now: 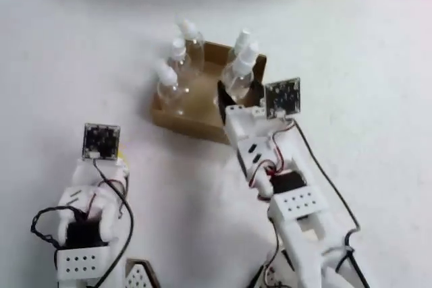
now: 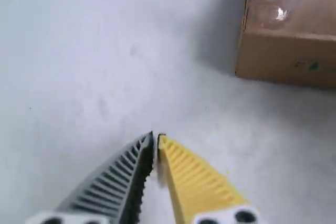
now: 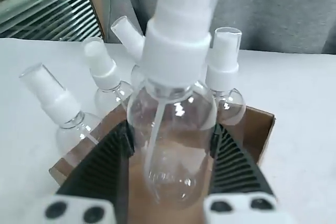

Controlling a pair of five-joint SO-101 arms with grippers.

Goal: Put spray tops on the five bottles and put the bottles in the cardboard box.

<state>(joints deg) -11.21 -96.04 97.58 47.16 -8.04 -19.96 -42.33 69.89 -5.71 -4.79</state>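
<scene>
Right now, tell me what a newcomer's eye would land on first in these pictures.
First, the clear bottle with its white spray top, clamped in the right end effector at the right end of the cardboard box in the middle of the table. Next, four more capped bottles sit in that box. The left end effector is shut and holds nothing, over bare table near the box.

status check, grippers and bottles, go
Left gripper shut, above table near cardboard box. Right gripper shut on fifth spray bottle over the box. Four topped bottles inside. No obstruction seen.
</scene>
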